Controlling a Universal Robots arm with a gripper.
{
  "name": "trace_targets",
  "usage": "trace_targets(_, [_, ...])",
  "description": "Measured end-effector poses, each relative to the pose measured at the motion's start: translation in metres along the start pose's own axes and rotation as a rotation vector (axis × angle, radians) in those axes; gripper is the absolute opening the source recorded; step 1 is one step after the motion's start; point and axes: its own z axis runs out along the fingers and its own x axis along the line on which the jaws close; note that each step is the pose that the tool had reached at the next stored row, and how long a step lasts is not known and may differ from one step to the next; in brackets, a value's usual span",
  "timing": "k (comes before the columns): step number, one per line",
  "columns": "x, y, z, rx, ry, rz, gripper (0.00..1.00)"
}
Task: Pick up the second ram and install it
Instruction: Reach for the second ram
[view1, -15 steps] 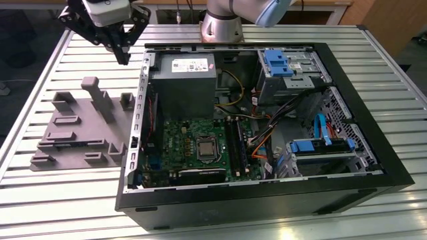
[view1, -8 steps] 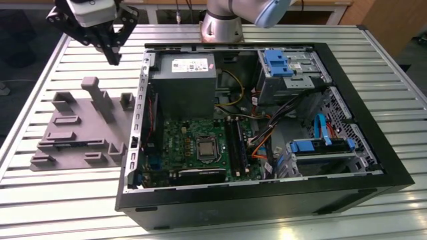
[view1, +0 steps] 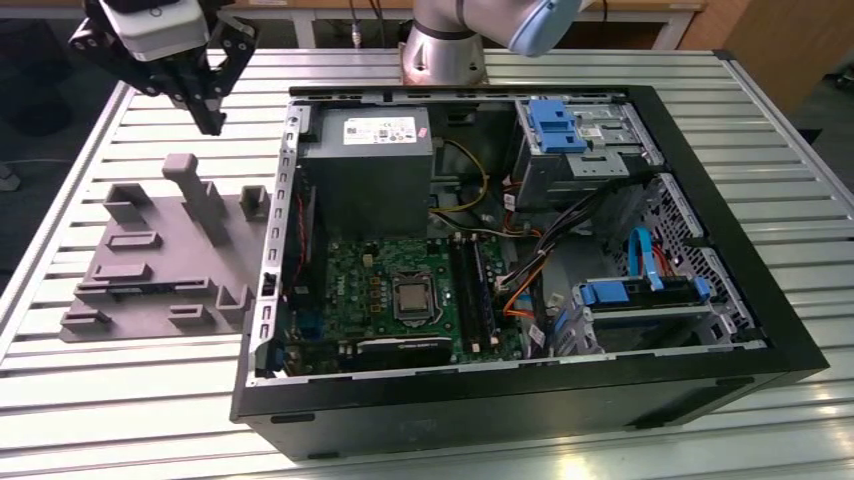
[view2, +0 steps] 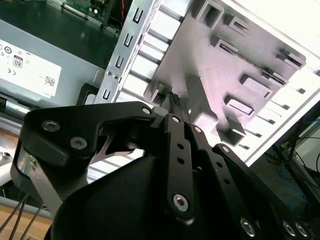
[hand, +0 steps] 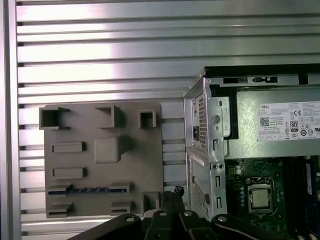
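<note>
Gripper: the gripper (view1: 211, 125) is hanging in the upper part of the exterior view's left, over the slatted surface (view1: 120, 400). Its fingers are pressing together at the tips and are carrying nothing.
Second ram: in the first wrist view the second ram (hand: 90, 190) is standing on edge in a long slot of the holder plate (hand: 145, 165), showing as a thin dark-blue strip well apart from the gripper (hand: 171, 194).
Holder plate: the grey holder plate (view1: 160, 250) is lying on the surface just beside the open computer case (view1: 787, 340), on the exterior view's left.
Circuit board: the green circuit board (view1: 354, 290) is lying inside the case, with its long black sockets (view1: 470, 290) running beside the processor.
Hidden or unclear: in the second wrist view the gripper's own black body is covering much of the frame, with only the gripper's tips (view2: 176, 100) reaching toward the plate (view2: 225, 65). In the exterior view the ram is being lost among the plate's posts.
</note>
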Motion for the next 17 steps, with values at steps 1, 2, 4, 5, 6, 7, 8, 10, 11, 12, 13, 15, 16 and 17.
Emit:
trace_targets(1, [0.0001,0.0,0.0,0.0,0.0,0.0,0.11])
trace_targets(2, [0.0003,0.0,0.0,0.0,0.0001,0.0,0.11])
trace_targets(4, [0.0004,0.0,0.0,0.0,0.0,0.0,0.11])
trace_targets(5, [0.0004,0.0,0.0,0.0001,0.0001,0.0,0.11])
trace_targets(6, [0.0004,0.0,-0.0001,0.0001,0.0001,0.0,0.11])
trace_targets(7, [0.0005,0.0,0.0,0.0,0.0,0.0,0.11])
trace_targets(8, [0.0005,0.0,0.0,0.0,0.0001,0.0,0.11])
trace_targets(10, [0.0005,0.0,0.0,0.0001,0.0001,0.0,0.11])
trace_targets(11, [0.0005,0.0,0.0,0.0001,0.0001,0.0,0.11])
trace_targets(12, [0.0006,0.0,-0.0001,0.0001,0.0001,0.0,0.11])
trace_targets(13, [0.001,-0.0001,0.0,0.0,0.0,0.0,0.11])
trace_targets(15, [0.0028,-0.0002,-0.0001,0.0,0.0001,0.0,0.11])
trace_targets(16, [0.0044,-0.0003,-0.0001,0.0,0.0001,-0.002,0.11])
trace_targets(17, [0.0068,-0.0004,-0.0002,0.0,0.0002,-0.003,0.11])
